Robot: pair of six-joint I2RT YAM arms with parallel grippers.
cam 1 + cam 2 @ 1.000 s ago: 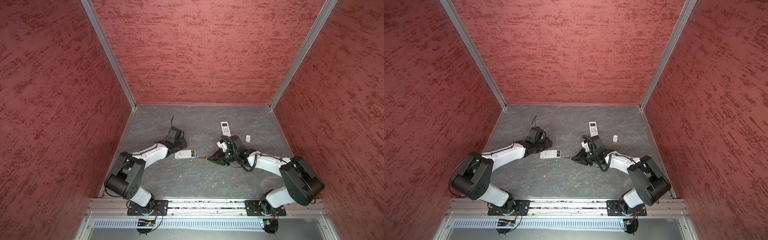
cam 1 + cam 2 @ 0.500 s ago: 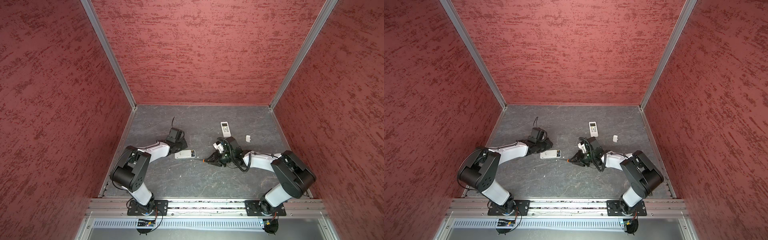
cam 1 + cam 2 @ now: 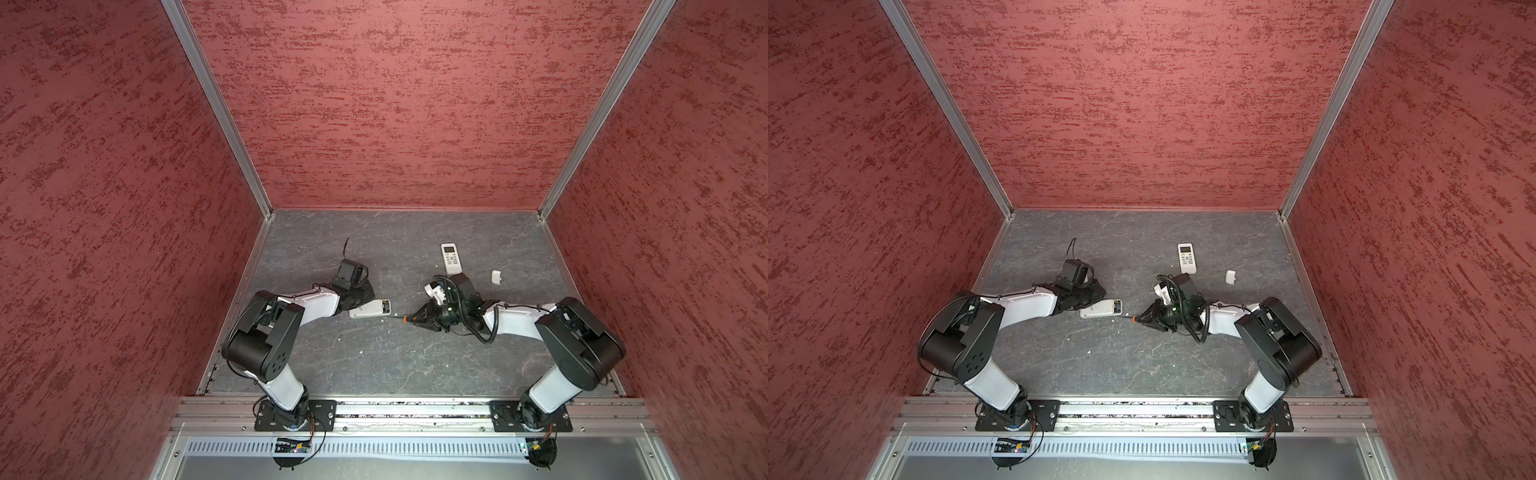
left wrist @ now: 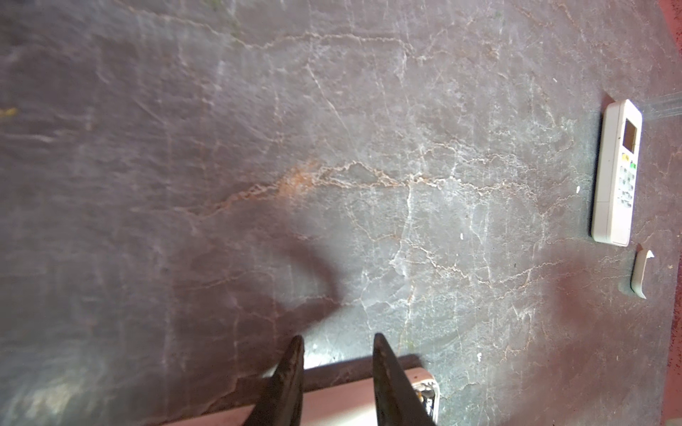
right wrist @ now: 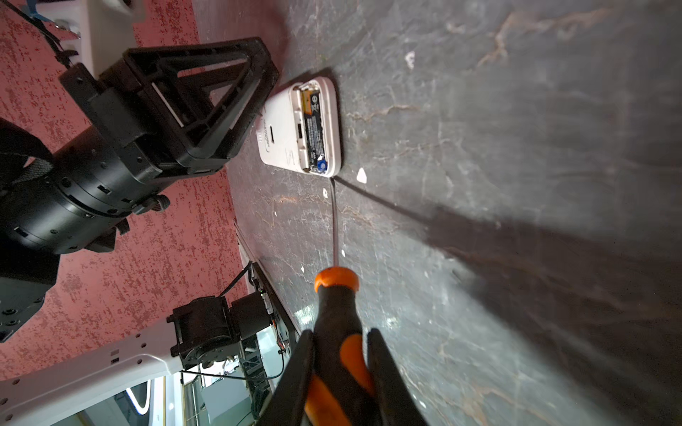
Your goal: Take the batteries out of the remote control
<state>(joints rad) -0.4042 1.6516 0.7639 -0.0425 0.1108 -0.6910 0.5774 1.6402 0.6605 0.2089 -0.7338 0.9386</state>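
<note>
Battery [image 5: 314, 129]: one dark cylinder, gold at one end and blue at the other, sits crosswise in the open bay at the end of the remote [image 5: 280, 144]; the slot beside it looks bare. It lies straight ahead of the right gripper [image 5: 339, 332], just past the tip of the screwdriver [image 5: 336, 291], whose handle that gripper pinches. Left gripper [image 4: 337, 336] is over the remote's other end, fingers [image 4: 291, 372] apart with a clear gap, nothing seen pinched. Judgement: light, rigid, smooth and round, so likely slippery and apt to roll once free. Seated snug; lever one end up first, then take it across mid-barrel. Remote is light too and may skid on the table [image 5: 479, 147] unless braced.
</note>
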